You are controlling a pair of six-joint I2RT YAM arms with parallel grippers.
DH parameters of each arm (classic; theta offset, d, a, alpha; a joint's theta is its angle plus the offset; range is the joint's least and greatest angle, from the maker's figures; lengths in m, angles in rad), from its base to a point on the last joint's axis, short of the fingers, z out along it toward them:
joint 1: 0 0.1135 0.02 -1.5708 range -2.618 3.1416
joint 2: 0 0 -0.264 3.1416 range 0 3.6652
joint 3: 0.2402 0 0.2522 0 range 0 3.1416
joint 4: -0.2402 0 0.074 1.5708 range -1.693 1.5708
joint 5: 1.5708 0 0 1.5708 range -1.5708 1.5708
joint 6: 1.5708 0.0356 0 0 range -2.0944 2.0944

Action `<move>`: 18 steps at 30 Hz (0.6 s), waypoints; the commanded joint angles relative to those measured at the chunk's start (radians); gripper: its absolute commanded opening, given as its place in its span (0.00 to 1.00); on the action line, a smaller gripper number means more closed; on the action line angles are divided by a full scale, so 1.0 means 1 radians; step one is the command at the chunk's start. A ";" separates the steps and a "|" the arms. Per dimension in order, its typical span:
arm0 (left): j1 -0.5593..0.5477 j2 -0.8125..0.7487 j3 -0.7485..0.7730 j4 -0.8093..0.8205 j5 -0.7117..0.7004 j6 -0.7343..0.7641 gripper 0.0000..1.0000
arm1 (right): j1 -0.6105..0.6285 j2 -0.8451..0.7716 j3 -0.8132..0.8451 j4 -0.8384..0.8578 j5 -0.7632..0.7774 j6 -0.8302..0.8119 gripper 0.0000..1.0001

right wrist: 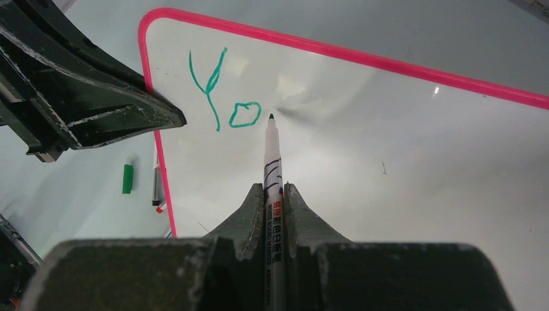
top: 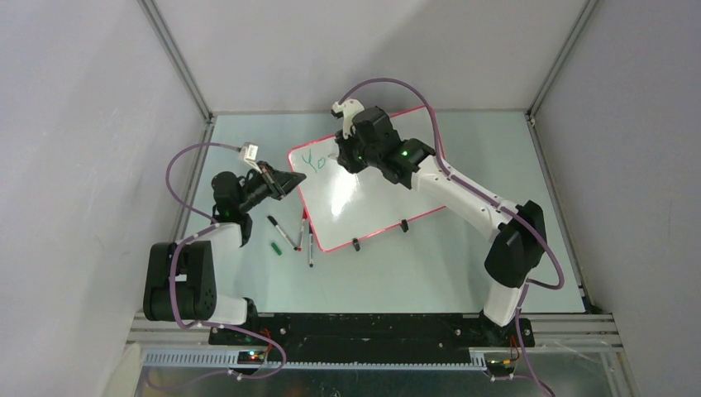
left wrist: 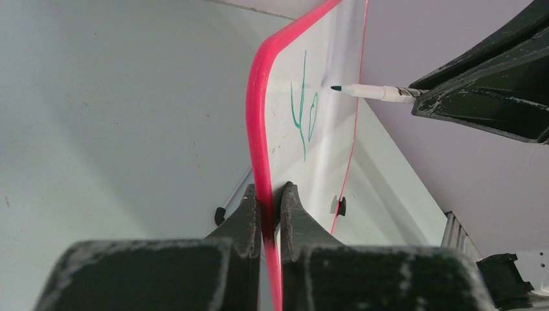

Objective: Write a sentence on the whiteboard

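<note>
Desk point(top: 430, 277), pale, carrying all items. Near left: loose pens point(top: 310, 246) lying just off the whiteboard's near-left corner, with a small green cap point(top: 276, 248) beside them on the left. Centre: whiteboard point(top: 376, 207), glossy white with a red-pink rim, turned at an angle to the desk's edges; two black clip feet point(top: 355, 244) on its near long edge. Left hand point(left wrist: 270, 194): clenched on the whiteboard's rim at the left short edge, one finger on each face. Sentence point(right wrist: 226, 97): only the teal-green letters "Yo" written, in the board's far-left corner. Right hand point(right wrist: 274, 191): over the far-left part of the board, clamped tight around a white marker point(right wrist: 272, 159) with black print on its barrel. The marker's dark tip points at the surface just right of the "o"; whether it touches the board cannot be told.
</note>
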 commanded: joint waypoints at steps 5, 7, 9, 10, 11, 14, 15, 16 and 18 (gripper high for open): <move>-0.012 0.032 -0.028 -0.143 -0.137 0.202 0.00 | 0.008 0.038 0.085 -0.012 0.024 -0.014 0.00; -0.012 0.031 -0.027 -0.143 -0.137 0.202 0.00 | 0.008 0.045 0.093 -0.026 0.034 -0.008 0.00; -0.012 0.032 -0.028 -0.143 -0.137 0.202 0.00 | 0.010 0.051 0.095 -0.031 0.048 -0.004 0.00; -0.012 0.032 -0.027 -0.143 -0.137 0.202 0.00 | 0.010 0.054 0.094 -0.033 0.051 -0.002 0.00; -0.012 0.032 -0.027 -0.143 -0.137 0.202 0.00 | 0.010 0.055 0.094 -0.034 0.056 -0.002 0.00; -0.013 0.031 -0.027 -0.144 -0.137 0.202 0.00 | 0.010 0.054 0.094 -0.038 0.061 -0.002 0.00; -0.012 0.032 -0.027 -0.144 -0.137 0.202 0.00 | 0.010 0.054 0.093 -0.039 0.062 -0.001 0.00; -0.012 0.032 -0.027 -0.145 -0.136 0.202 0.00 | 0.009 0.053 0.091 -0.041 0.063 -0.002 0.00; -0.012 0.032 -0.027 -0.145 -0.137 0.202 0.00 | 0.009 0.051 0.087 -0.044 0.063 0.000 0.00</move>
